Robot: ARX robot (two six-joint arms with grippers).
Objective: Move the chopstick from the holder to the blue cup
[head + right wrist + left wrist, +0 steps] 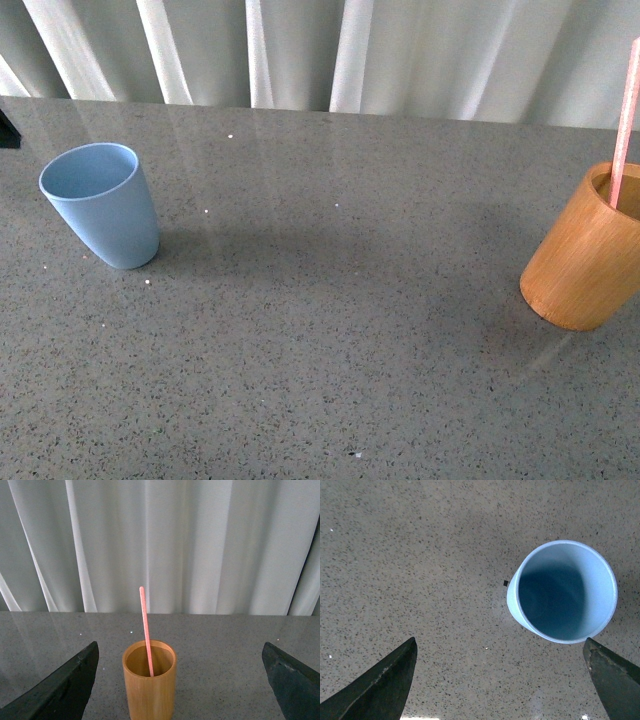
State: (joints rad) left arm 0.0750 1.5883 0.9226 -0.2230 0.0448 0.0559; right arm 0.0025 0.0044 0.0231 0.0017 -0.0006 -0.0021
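left gripper (499,647) hangs with its fingers spread wide over the grey table (420,555), holding nothing; the blue cup (560,592) stands upright and empty below it, nearer one finger. right gripper (179,647) is spread wide too, also empty, facing the wooden holder (150,695) ahead of it, where the pink chopstick (145,630) leans inside, its top sticking out above the rim

Front: across desk (330,330) to far edge, sharing blue cup (100,205) with downward left wrist, holder (585,255) with level right wrist.
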